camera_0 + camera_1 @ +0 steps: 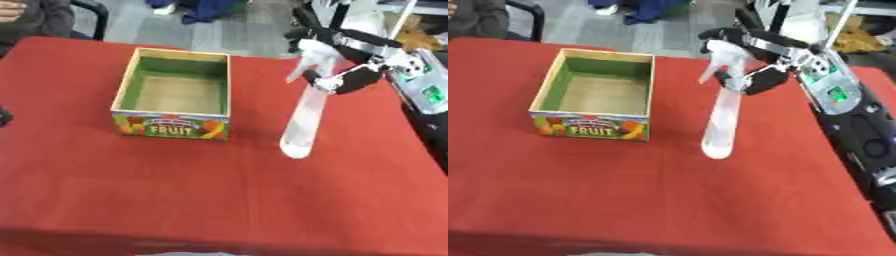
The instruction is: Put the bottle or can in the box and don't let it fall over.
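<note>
Now right robot hand (343, 75) holds spray bottle (303, 120).

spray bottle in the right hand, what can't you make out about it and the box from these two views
- Spray bottle: motion blur in both views hides any label, the liquid level and whether its base touches the table.
- Right hand: its fingers blur into the bottle's neck, so the exact wrap is unclear.
- Box: the near wall hides part of the floor inside; the small print around FRUIT is unreadable.
- Left hand: only a dark fingertip shows, at the left edge of the left eye view.

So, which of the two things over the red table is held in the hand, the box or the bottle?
The clear spray bottle: the right hand grips it near its white trigger top, right of the box. The FRUIT box stands alone, open and empty.
</note>
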